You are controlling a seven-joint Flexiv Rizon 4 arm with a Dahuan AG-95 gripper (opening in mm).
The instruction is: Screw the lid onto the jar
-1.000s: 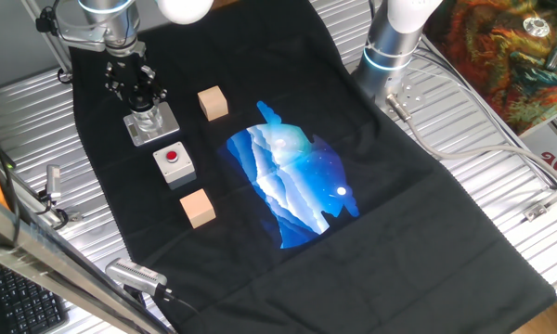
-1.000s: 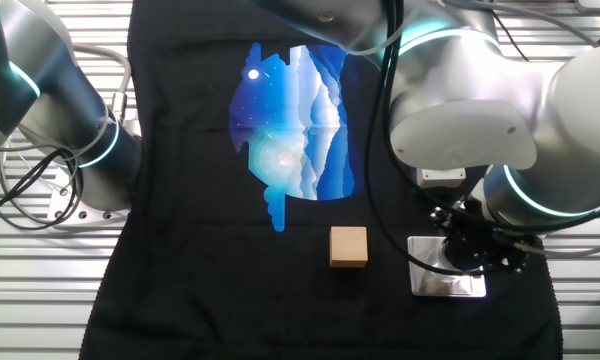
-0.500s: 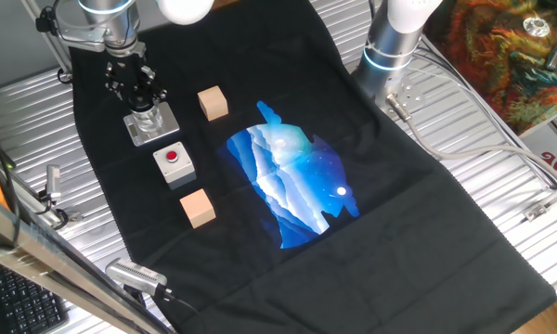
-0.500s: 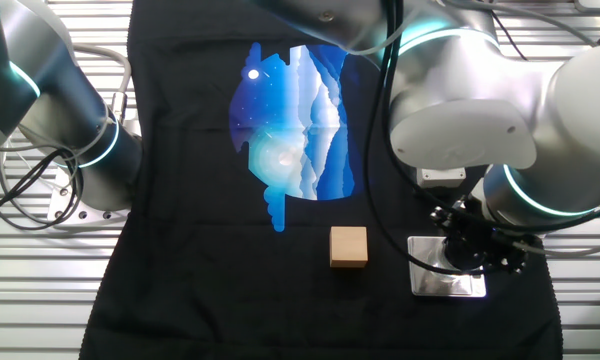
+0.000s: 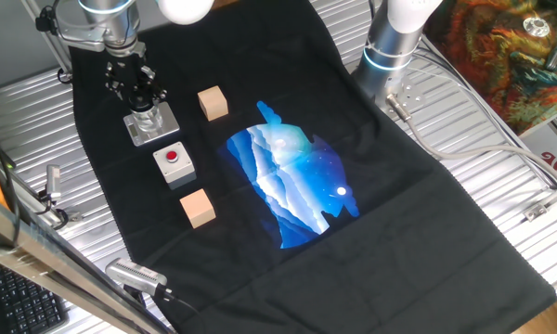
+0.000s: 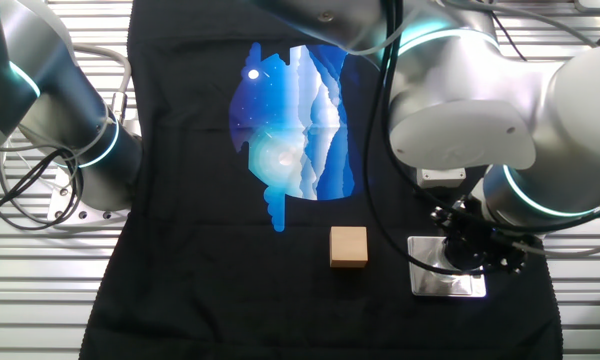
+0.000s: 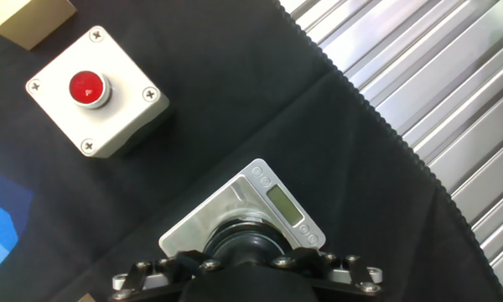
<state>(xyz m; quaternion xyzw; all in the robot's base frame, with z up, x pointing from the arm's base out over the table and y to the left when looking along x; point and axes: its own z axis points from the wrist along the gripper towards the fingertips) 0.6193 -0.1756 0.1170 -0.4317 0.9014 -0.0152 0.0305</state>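
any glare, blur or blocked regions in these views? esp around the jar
One fixed view: sharp, even light; the gripper covers the top of the jar. The other fixed view: the arm's bulk fills the right side and shades the digital scale under the jar, which shows bright reflections. Hand view: the lid is dark and partly cut off by the fingers; grey button box is sharp.

1 arm in use, reaching down near-vertical at the far-left corner of the cloth, wrist w/ blue ring above. Gripper points straight down, black fingers drawn in close around sth small & round, low over the surface. Other fixed view: gripper's black fingers visible below the big white elbow/wrist housing. Hand view: gripper at bottom edge, only black finger hardware visible.
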